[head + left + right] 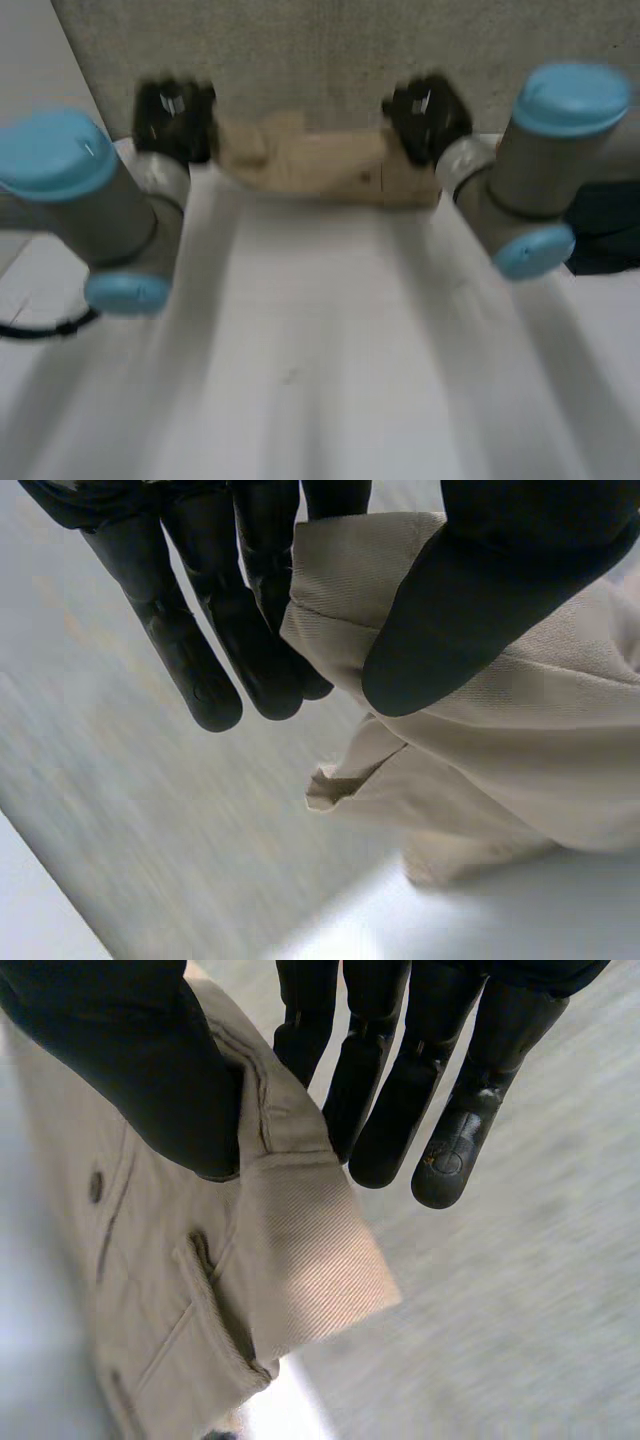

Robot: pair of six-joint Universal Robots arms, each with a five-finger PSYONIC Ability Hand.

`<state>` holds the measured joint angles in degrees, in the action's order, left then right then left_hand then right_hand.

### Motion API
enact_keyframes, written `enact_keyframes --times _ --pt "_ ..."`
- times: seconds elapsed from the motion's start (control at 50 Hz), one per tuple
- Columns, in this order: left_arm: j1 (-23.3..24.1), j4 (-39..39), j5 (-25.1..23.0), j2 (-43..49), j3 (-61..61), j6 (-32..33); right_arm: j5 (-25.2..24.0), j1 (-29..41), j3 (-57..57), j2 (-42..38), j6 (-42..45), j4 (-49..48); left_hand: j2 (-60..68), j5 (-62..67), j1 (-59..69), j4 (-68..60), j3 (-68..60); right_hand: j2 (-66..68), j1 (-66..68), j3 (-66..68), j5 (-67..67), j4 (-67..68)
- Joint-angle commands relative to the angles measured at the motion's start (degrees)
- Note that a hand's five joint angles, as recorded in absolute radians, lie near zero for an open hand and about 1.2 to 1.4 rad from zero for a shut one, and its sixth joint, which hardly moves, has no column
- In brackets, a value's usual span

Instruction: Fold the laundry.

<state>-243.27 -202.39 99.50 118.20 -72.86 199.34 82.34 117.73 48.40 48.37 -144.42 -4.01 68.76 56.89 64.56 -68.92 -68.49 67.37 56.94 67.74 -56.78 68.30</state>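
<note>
A beige garment (320, 165) is held at the bench's (320, 350) 12 o'clock edge. Its 9 o'clock end is pinched by the left hand (172, 120), its 3 o'clock end by the right hand (425, 115).

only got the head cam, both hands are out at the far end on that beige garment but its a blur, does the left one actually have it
observer: Yes. In the left wrist view the left hand pinches a folded edge of the garment between thumb and fingers.
operator: and the right
observer: Same there. The right hand has its thumb over a stitched hem at the garment's end, with its fingers behind the cloth.
operator: any fastenings near that grip
observer: A dark button sits on the cloth beside the right thumb.
</note>
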Motion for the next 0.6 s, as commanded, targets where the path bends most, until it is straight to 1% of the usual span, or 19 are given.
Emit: enact_keyframes --times 0.02,0.1,0.14,0.16,0.24,0.32,0.34,0.4,0.42,0.46,0.5,0.52,0.58,0.6 --pt "0.77 6.83 0.43 4.24 -12.03 4.30 0.19 -0.04 8.54 -4.68 5.63 5.93 11.24 13.11 15.44 -11.08 -11.51 12.63 23.06 12.26 -13.22 11.70" --pt "1.13 10.61 0.52 3.36 -16.42 6.76 -0.07 -0.22 11.19 -3.72 5.11 11.47 11.24 13.11 15.44 -11.08 -11.51 12.63 23.06 12.26 -13.22 11.70" --pt "1.13 12.02 0.52 1.17 -19.32 7.38 -0.16 -0.22 12.33 -2.67 5.20 14.20 11.24 13.11 15.44 -11.08 -11.51 12.63 23.06 12.26 -13.22 11.70" --pt "1.13 12.46 0.52 -0.23 -20.29 7.56 -0.33 -0.30 13.64 -1.10 5.11 16.73 11.24 13.11 15.44 -11.08 -11.51 12.63 23.06 12.26 -13.22 11.70" --pt "1.30 14.65 0.17 -6.83 -25.21 8.43 -0.77 -0.39 18.12 4.08 5.20 21.84 11.24 13.11 15.44 -11.08 -11.51 12.63 23.06 12.26 -13.22 11.70" --pt "2.27 17.73 0.17 -11.84 -29.35 10.72 -0.77 -0.30 22.87 8.58 5.46 24.22 11.24 13.11 15.44 -11.08 -11.51 12.63 23.06 12.26 -13.22 11.70" --pt "2.88 19.39 0.17 -13.50 -31.09 12.29 -0.60 -0.30 23.75 9.11 5.63 24.49 11.24 13.11 15.44 -11.08 -11.51 12.63 23.06 12.26 -13.22 11.70" --pt "3.67 22.03 0.25 -14.74 -33.04 14.05 -0.68 -0.39 28.06 11.13 6.51 25.98 11.24 13.11 15.44 -11.08 -11.51 12.63 23.06 12.26 -13.22 11.70" --pt "4.37 24.39 0.25 -15.36 -34.35 15.45 -0.77 -0.48 29.29 11.66 6.86 26.59 11.24 13.11 15.44 -11.08 -11.51 12.63 23.06 12.26 -13.22 11.70" --pt "5.34 26.77 0.43 -16.06 -35.94 16.69 -0.95 -0.48 33.06 13.76 9.32 29.40 11.24 13.11 15.44 -11.08 -11.51 12.63 23.06 12.26 -13.22 11.70" --pt "7.36 30.03 0.34 -17.38 -37.87 17.22 -1.04 -0.48 36.05 15.70 11.78 30.99 11.24 13.11 15.44 -11.08 -11.51 12.63 23.06 12.26 -13.22 11.70" --pt "7.98 30.82 0.26 -17.91 -38.31 17.23 -1.04 -0.65 38.76 17.36 14.23 32.04 11.24 13.11 15.44 -11.08 -11.51 12.63 23.06 12.26 -13.22 11.70" --pt "9.74 32.06 0.25 -19.40 -39.37 17.05 -0.86 -0.83 41.77 19.22 16.62 32.05 11.24 13.11 15.44 -11.08 -11.51 12.63 23.06 12.26 -13.22 11.70" --pt "10.00 32.06 0.43 -19.75 -39.46 17.05 -1.21 -1.01 43.52 20.00 17.14 31.18 8.59 10.47 12.80 -8.43 -8.87 12.63 23.06 12.26 -13.22 11.70"
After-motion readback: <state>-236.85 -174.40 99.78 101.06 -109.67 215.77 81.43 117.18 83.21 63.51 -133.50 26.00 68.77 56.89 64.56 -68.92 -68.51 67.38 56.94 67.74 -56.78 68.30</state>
